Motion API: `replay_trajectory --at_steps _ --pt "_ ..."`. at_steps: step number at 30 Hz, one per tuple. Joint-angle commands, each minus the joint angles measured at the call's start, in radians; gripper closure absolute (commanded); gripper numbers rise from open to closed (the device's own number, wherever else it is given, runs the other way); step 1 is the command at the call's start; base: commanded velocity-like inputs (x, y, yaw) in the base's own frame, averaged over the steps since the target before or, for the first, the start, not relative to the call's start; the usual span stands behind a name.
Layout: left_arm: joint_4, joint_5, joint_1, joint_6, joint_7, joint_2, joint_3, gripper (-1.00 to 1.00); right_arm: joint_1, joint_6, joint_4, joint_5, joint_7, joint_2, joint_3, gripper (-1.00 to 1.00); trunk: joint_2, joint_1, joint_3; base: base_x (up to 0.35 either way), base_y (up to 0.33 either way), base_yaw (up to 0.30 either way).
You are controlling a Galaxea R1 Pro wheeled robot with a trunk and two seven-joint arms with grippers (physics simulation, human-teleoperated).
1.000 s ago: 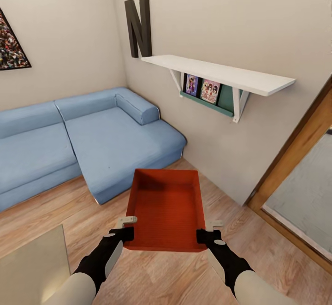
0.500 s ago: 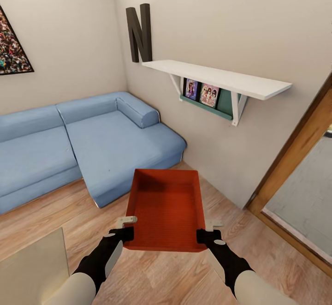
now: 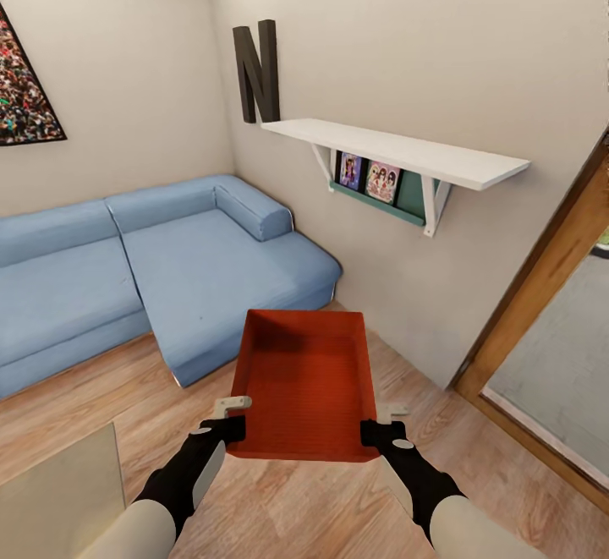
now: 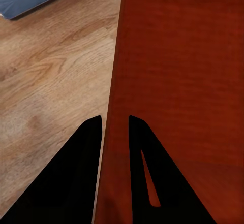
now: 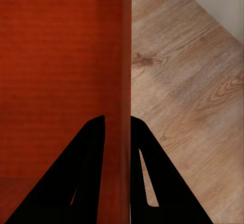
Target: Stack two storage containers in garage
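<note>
big dark letter "N" (image 3: pixel 257 71) on wall, no other legible txt

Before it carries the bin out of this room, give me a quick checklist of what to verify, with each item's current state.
1. Left gripper fingers straddle the container side wall: ok.
2. Right gripper fingers straddle the opposite wall: ok.
3. Container held level, clear of the wood floor: ok.
4. Container empty, nothing to spill: ok.
5. Wood-framed doorway at the robot's right is open: cannot tell.
6. Second container's location: cannot tell.
</note>
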Motion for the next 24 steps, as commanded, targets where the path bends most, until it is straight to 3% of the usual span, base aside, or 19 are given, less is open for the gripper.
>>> replay_trajectory --at_steps 1,24 --pt "-0.002 -0.012 -0.001 0.008 0.014 0.001 0.014 1.00 0.000 0.004 -0.002 0.001 -0.015 -0.005 0.005 1.00 -0.002 0.001 0.000 0.000 0.000 0.000" --pt "0.003 -0.014 -0.001 0.008 0.014 0.001 0.014 1.00 0.000 0.004 -0.002 0.001 -0.015 -0.005 0.005 1.00 -0.002 0.001 0.037 0.000 0.000 0.000"
